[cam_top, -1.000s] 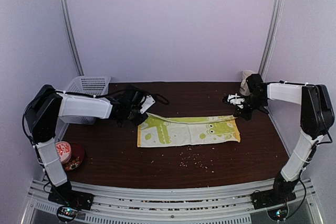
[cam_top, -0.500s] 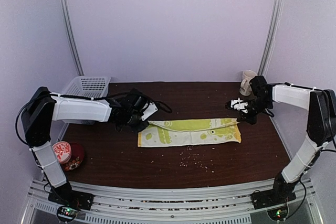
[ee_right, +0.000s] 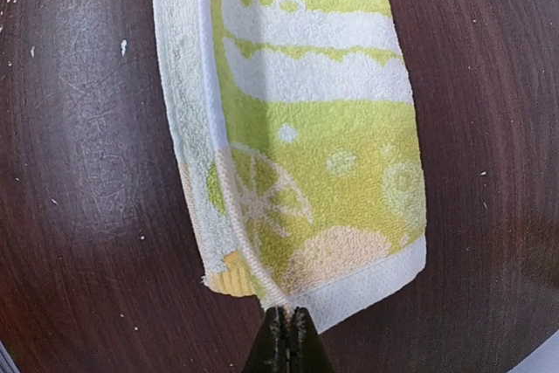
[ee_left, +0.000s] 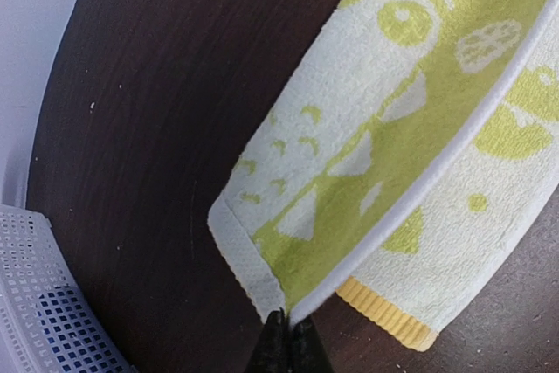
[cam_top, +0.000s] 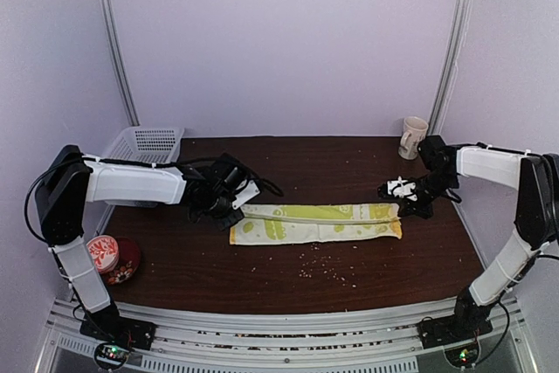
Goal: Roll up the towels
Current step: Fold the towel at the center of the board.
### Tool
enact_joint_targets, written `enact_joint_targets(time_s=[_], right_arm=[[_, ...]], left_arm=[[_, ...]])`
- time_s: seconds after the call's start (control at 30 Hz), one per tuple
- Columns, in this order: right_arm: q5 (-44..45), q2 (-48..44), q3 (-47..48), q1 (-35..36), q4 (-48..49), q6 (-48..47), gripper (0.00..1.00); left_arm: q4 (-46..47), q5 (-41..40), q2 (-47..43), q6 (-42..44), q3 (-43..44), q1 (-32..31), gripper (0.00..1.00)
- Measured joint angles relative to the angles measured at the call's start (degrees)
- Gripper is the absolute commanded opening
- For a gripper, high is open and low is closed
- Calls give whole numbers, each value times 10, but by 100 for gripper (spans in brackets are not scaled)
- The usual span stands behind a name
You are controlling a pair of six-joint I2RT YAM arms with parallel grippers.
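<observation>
The yellow-green towel [cam_top: 314,222] is lying as a long narrow band across the middle of the overhead frame. It is folded lengthwise, with the upper layer covering only part of the lower one. The cloth is soft looped terry with pale white cartoon shapes and a white corded hem. A ribbed yellow border is showing at the short ends (the wrist views are showing this best).

The left gripper [ee_left: 286,325] is standing at the left end of the band, its two dark fingers pressed together on the white hem. The right gripper [ee_right: 286,321] is clamping the hem in the same way, close to a corner at the right end.

The table [cam_top: 288,294] is dark brown and glossy, with fine scratches, and small pale crumbs [cam_top: 319,270] are lying scattered below the towel.

Bare wood is running in a wide strip above the band and another below it. A white perforated plastic basket [cam_top: 150,142] is sitting at the left edge. A pale mug [cam_top: 412,136] is standing in the upper right corner of the table, and a round red container [cam_top: 112,258] is sitting at the lower left.
</observation>
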Motion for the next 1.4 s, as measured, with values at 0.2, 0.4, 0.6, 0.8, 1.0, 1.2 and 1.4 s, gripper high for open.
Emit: enact_joint_targets(time_s=[0.2,0.4,0.6,0.8,1.0,1.2,1.4], right_arm=[[0,-6,-10,0,-2,-13,0],[7,-6,-23,0,-2,-16,0],[15,-6,-24,0,-2,-16,0],[25,-6,-28,0,0,-26,0],[35,-6,-39,0,-1,-30,0],[34,-7,-34,0,2,-27,0],[33,-16,-21,0,-2,-27,0]], left_arm=[[-10,10,-1,-5,0,-9,0],[-21,27,-1,-10,0,-19,0],[-23,42,-1,-13,0,-22,0],[-33,55,-1,-14,0,-25,0],[-41,60,1,-16,-1,-26,0],[-42,51,1,-20,-1,-26,0],[-41,47,0,-20,-4,-26,0]])
